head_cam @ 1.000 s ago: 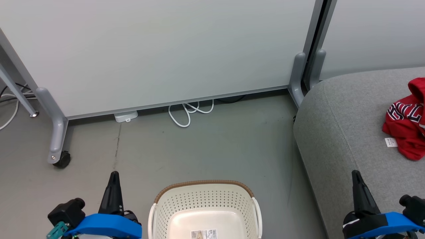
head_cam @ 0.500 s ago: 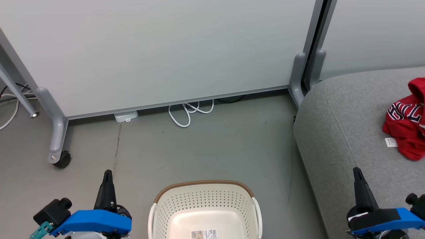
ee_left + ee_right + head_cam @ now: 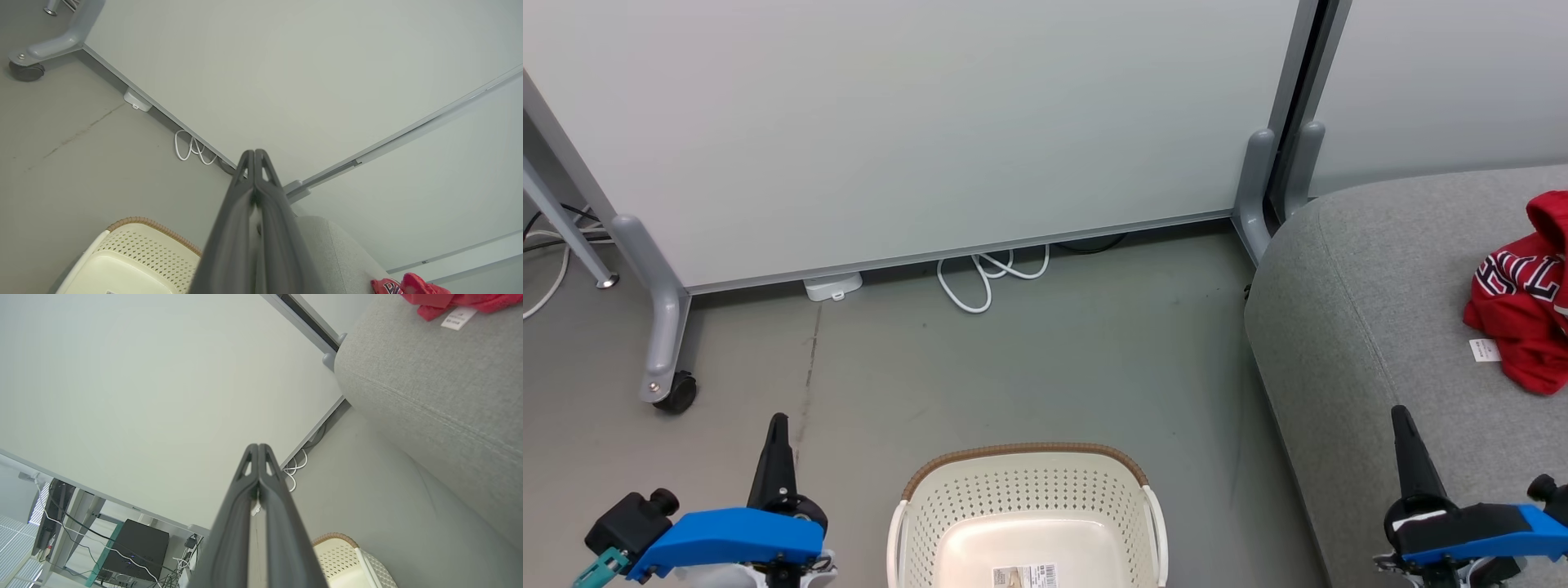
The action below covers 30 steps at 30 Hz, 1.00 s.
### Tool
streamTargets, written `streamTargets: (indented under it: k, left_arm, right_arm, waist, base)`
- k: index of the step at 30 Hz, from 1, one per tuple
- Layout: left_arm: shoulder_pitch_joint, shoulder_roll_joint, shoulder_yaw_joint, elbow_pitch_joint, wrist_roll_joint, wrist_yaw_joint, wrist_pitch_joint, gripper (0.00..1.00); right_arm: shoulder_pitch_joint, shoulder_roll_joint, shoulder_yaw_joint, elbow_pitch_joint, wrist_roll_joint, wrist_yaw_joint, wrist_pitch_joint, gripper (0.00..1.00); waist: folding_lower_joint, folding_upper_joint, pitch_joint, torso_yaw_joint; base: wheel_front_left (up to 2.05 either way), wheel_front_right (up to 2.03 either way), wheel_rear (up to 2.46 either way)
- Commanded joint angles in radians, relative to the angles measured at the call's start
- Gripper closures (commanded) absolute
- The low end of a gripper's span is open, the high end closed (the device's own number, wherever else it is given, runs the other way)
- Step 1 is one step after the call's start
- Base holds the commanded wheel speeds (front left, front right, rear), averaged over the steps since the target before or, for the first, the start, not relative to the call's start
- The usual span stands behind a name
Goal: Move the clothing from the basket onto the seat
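Note:
The red clothing (image 3: 1525,303) with dark white-edged lettering lies crumpled on the grey seat (image 3: 1372,327) at the right edge of the head view. It also shows in the left wrist view (image 3: 408,285) and the right wrist view (image 3: 453,303). The cream basket (image 3: 1027,510) with a brown rim stands on the floor at bottom centre, with only a barcode sticker on its floor. My left gripper (image 3: 778,420) is shut and holds nothing, left of the basket. My right gripper (image 3: 1400,412) is shut and holds nothing, over the seat's front edge.
A pale partition panel (image 3: 915,122) on wheeled grey feet (image 3: 663,327) stands behind the floor area. A white cable (image 3: 980,278) and a small white box (image 3: 833,287) lie at its base. A second panel (image 3: 1445,82) stands behind the seat.
Both grippers have shifted a little in the head view, the left one further left and the right one higher. Basket, clothing and seat have stayed put.

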<state>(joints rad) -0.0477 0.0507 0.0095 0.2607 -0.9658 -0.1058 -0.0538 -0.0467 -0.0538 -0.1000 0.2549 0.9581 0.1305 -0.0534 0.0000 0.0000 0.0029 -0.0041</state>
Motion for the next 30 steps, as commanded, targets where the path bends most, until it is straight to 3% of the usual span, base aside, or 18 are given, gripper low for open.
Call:
streamTargets:
  k: [1, 30]
  left_arm:
    - [-0.029, 0.0, 0.007, -0.013, -0.023, -0.004, 0.007, 1.0]
    - [-0.048, 0.0, 0.056, -0.016, -0.319, -0.015, 0.084, 1.0]
  right_arm:
    - [-0.028, -0.001, -0.002, -0.013, 0.025, 0.0, 0.006, 1.0]
    - [-0.046, 0.001, -0.009, -0.013, 0.324, 0.0, 0.084, 1.0]
  waist:
    - [0.0, 0.0, 0.0, 0.0]
    - [0.0, 0.0, 0.0, 0.002]
  base:
    - [0.0, 0.0, 0.0]
    - [0.0, 0.0, 0.0]
